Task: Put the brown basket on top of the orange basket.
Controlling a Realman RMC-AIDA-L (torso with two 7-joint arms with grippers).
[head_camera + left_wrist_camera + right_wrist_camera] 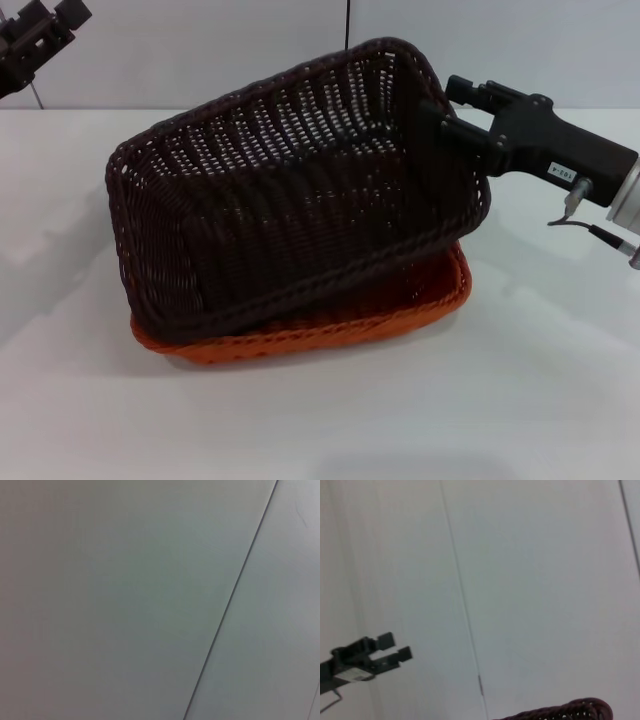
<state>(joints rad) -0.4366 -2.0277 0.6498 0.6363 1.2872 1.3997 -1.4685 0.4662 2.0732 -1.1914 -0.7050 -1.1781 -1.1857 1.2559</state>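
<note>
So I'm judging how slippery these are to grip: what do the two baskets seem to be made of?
The brown basket, just released at its rim by the right gripper, looks like woven wicker or plastic rattan: open weave, braided rim, slight sheen. The orange basket beneath shows the same weave; its bright, even colour suggests plastic.

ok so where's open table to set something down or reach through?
Bare white table runs in front of the orange basket and to its left. The right rear is crowded: the right gripper is letting go of the tilted brown basket's rim. The left gripper is parked at the far left corner.
</note>
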